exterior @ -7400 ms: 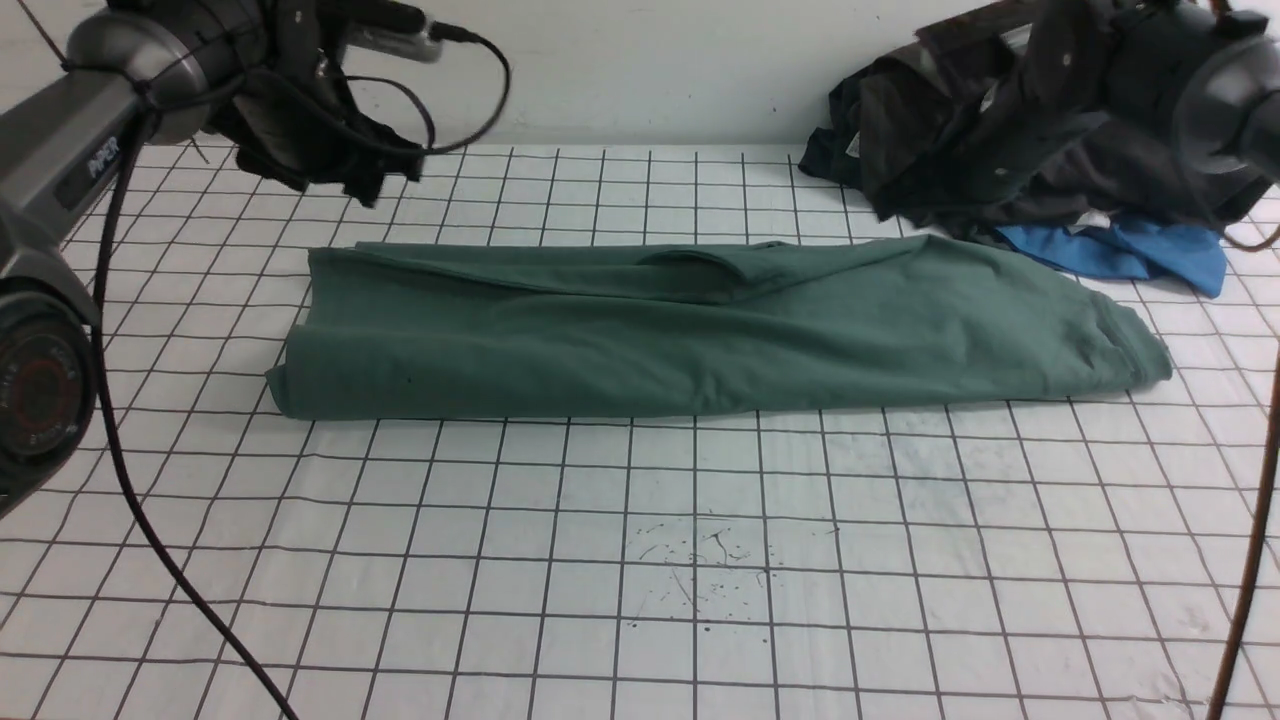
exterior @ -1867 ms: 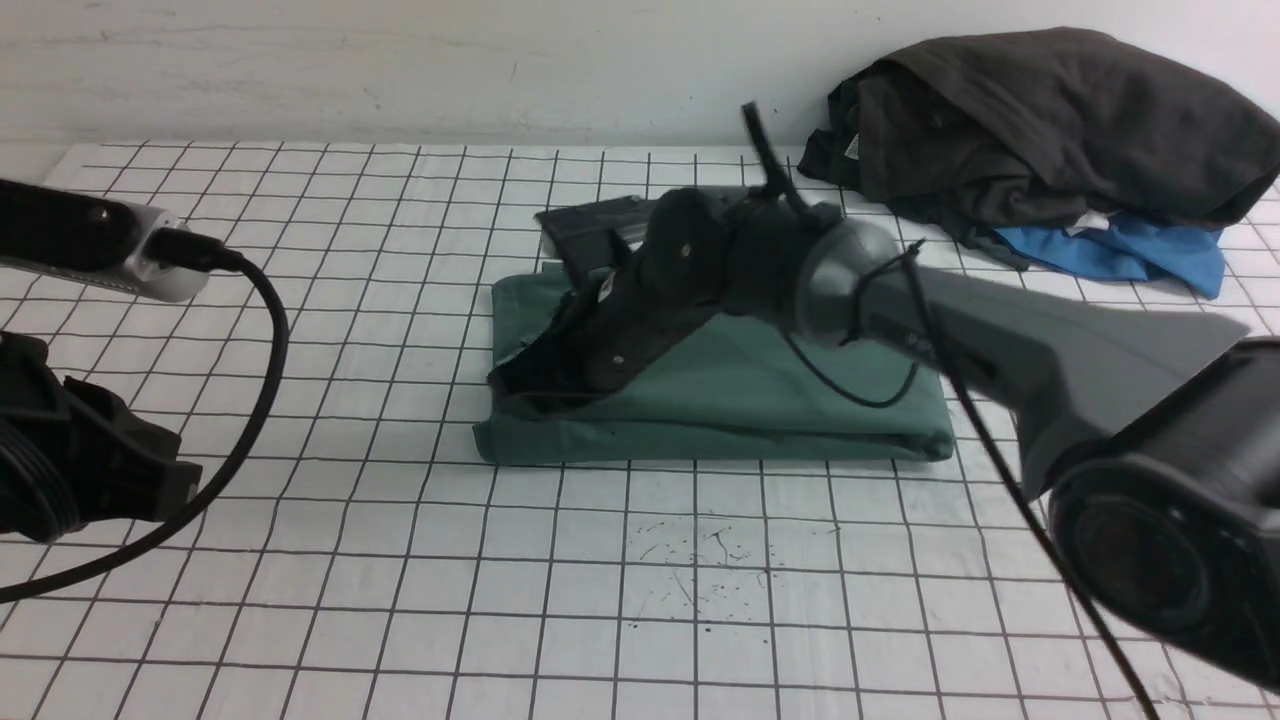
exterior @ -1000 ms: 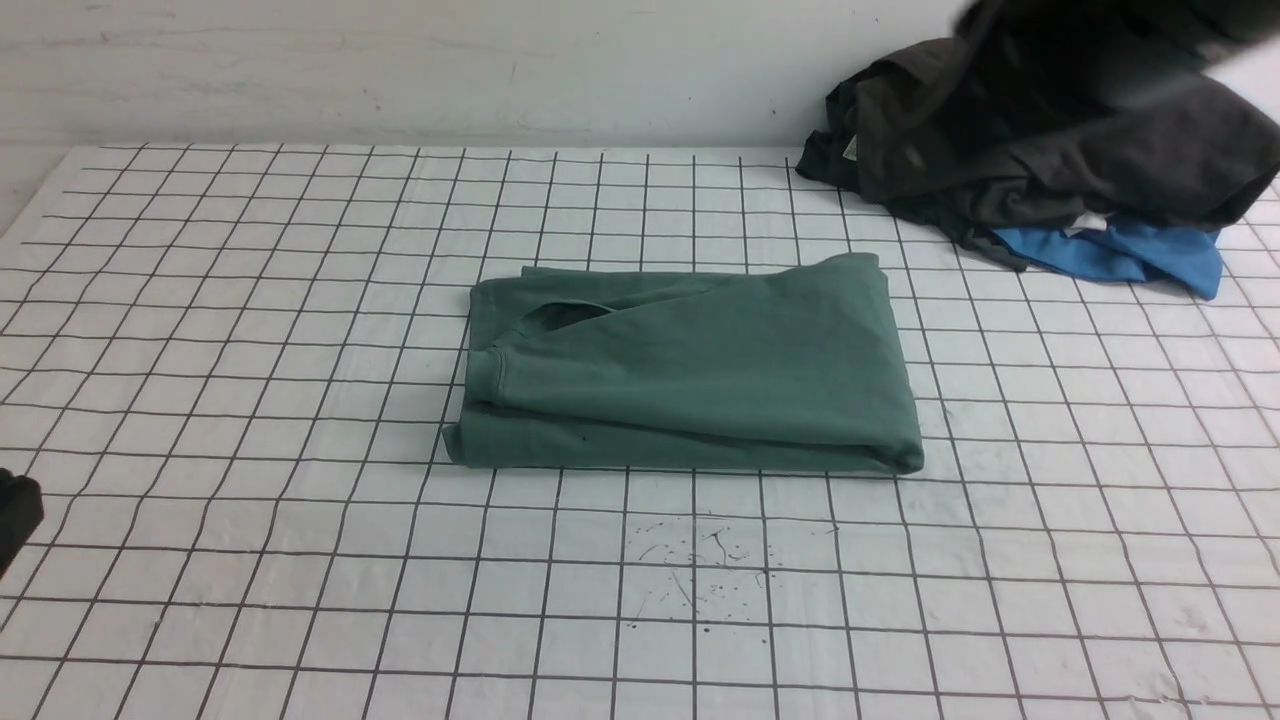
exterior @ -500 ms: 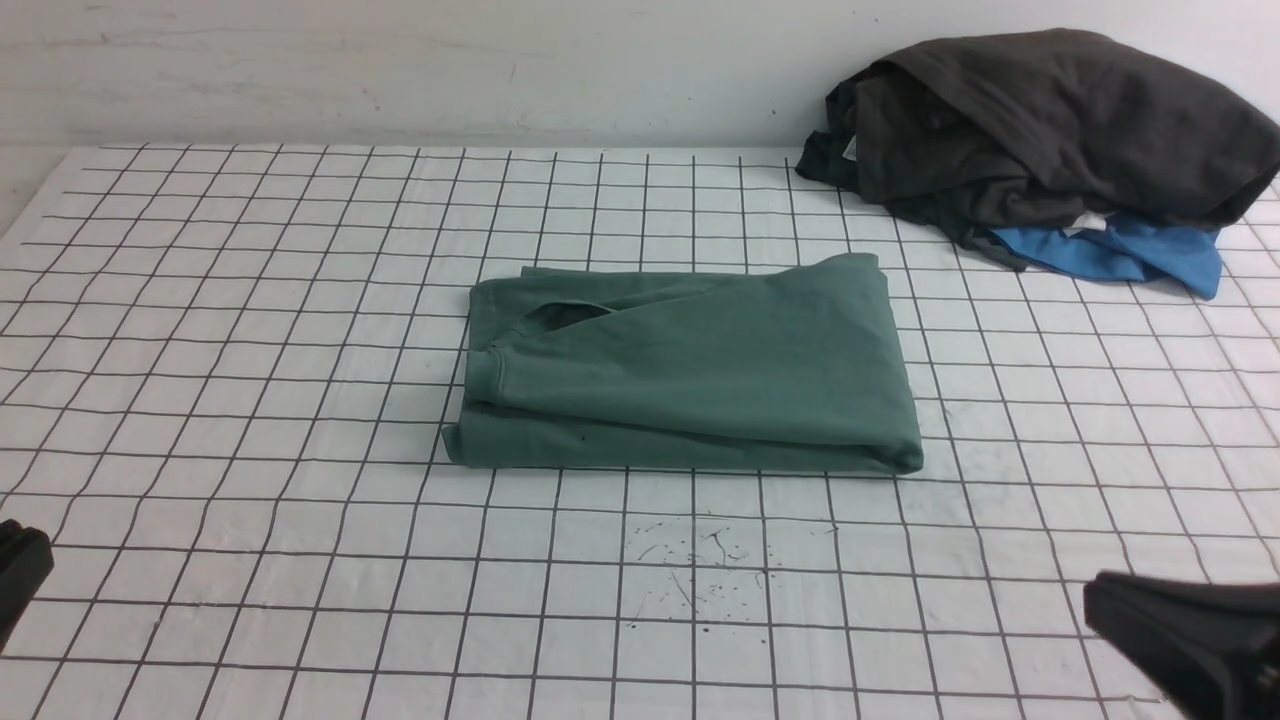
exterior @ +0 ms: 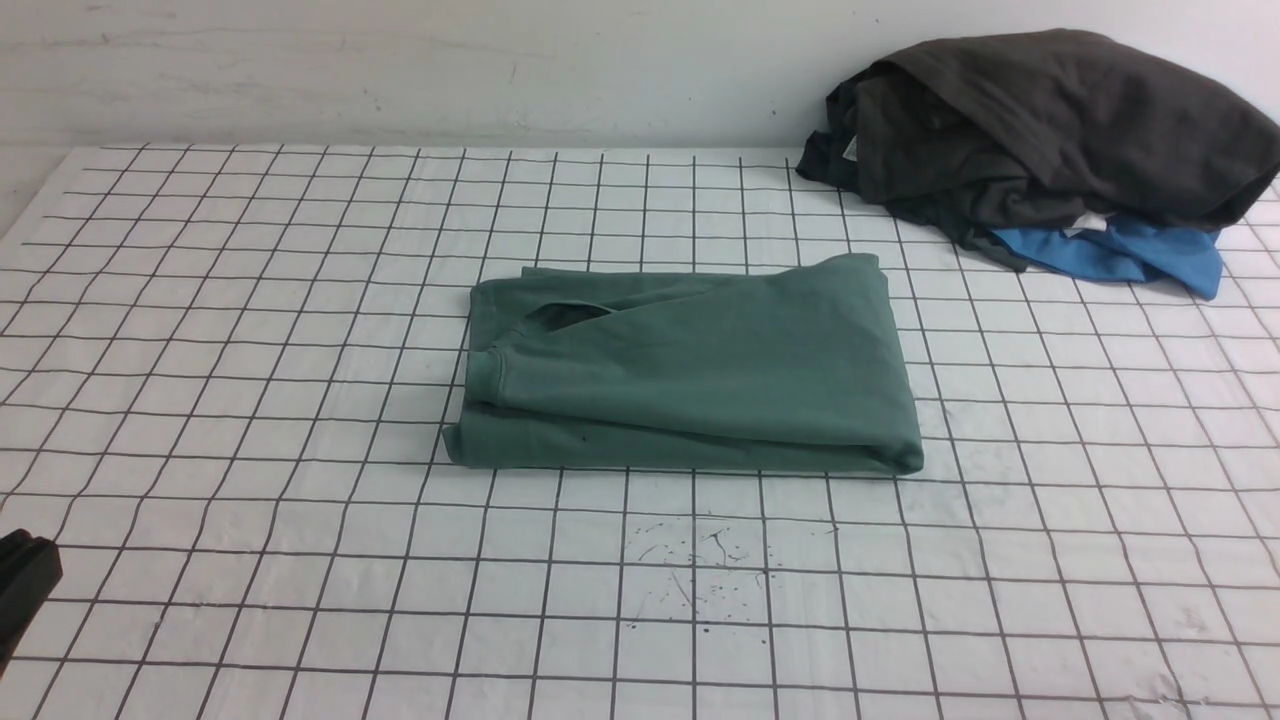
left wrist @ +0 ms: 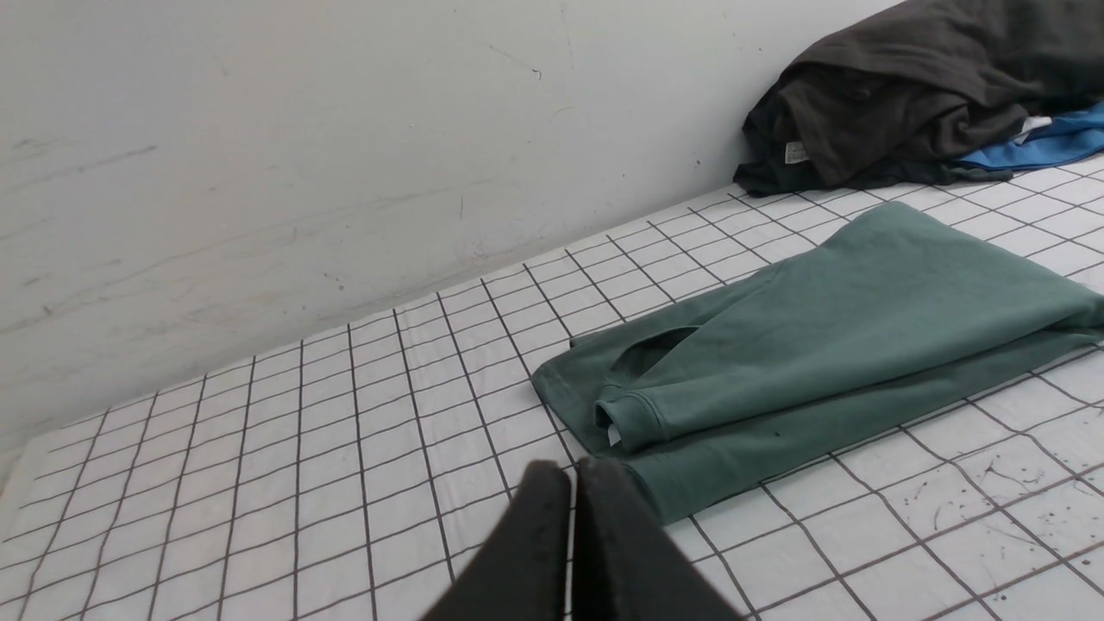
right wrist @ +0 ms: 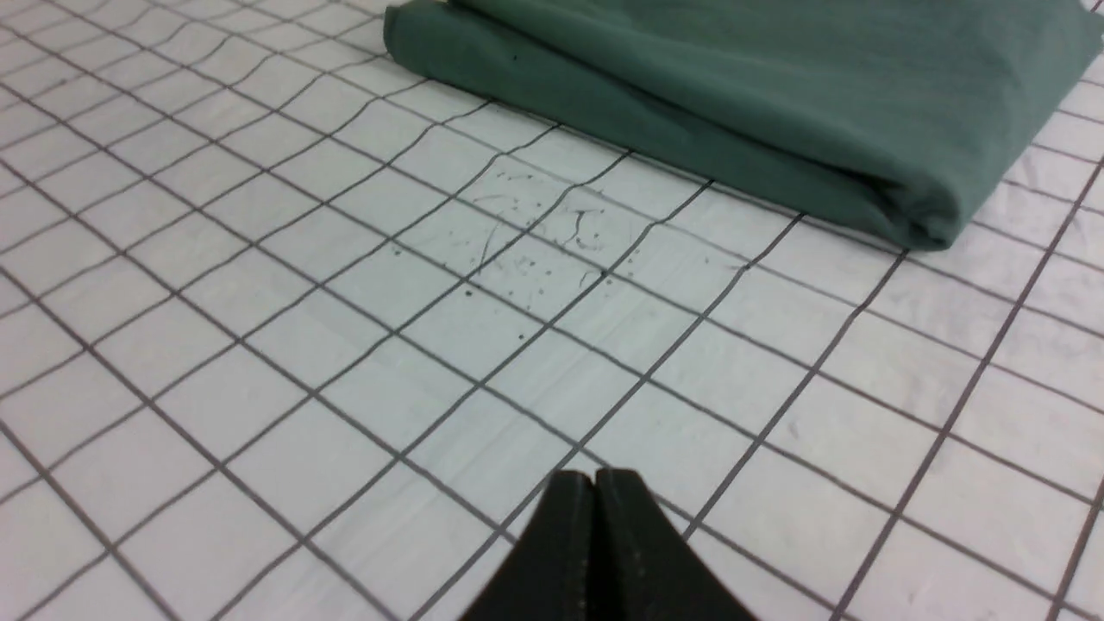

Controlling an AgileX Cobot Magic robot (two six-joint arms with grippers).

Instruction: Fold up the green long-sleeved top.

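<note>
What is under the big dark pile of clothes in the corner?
A blue garment pokes out from under the dark pile. How far it reaches underneath, and anything else there, is covered.

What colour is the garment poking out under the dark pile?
Bright blue garment, clearest in the front view.

Light was even, diffuse, fairly bright; no glare. Only a thin soft shadow under the green long-sleeved top (exterior: 690,370) near edge. Front view sharp. Right wrist pic soft/grainy, grid lines bent by ripples in the table cover near that top.
</note>
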